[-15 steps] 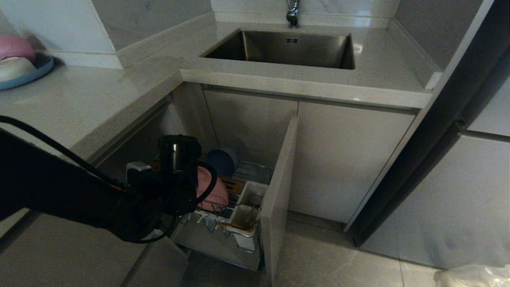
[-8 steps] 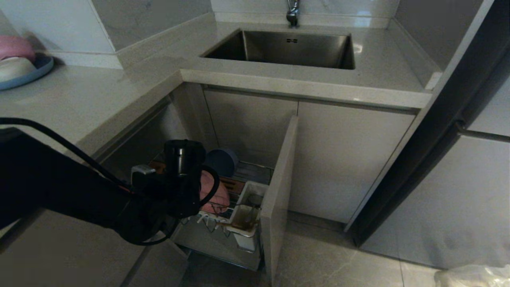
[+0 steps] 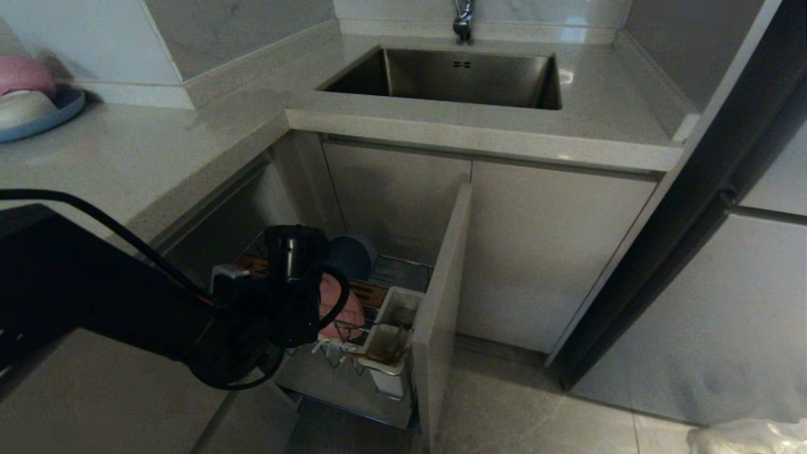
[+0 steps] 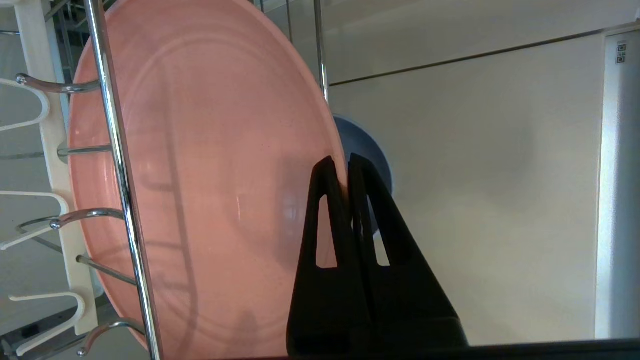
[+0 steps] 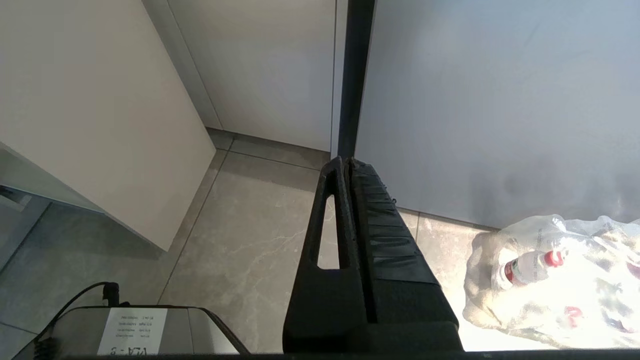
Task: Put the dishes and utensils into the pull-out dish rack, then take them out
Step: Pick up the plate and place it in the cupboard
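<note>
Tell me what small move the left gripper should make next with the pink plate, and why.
Probably open and let go. The left gripper is shut on the rim of the pink plate, which stands on edge between the wires of the dish rack, so the rack can likely hold it up.

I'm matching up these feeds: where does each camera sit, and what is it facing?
Head view: on the head, looking down at the sink counter and pull-out dish rack; left arm shows.
Left wrist view: behind the left gripper, shut on the pink plate.
Right wrist view: behind the shut right gripper, facing floor tiles and a plastic bag.
Head and left wrist views share plate and blue-grey bowl.
</note>
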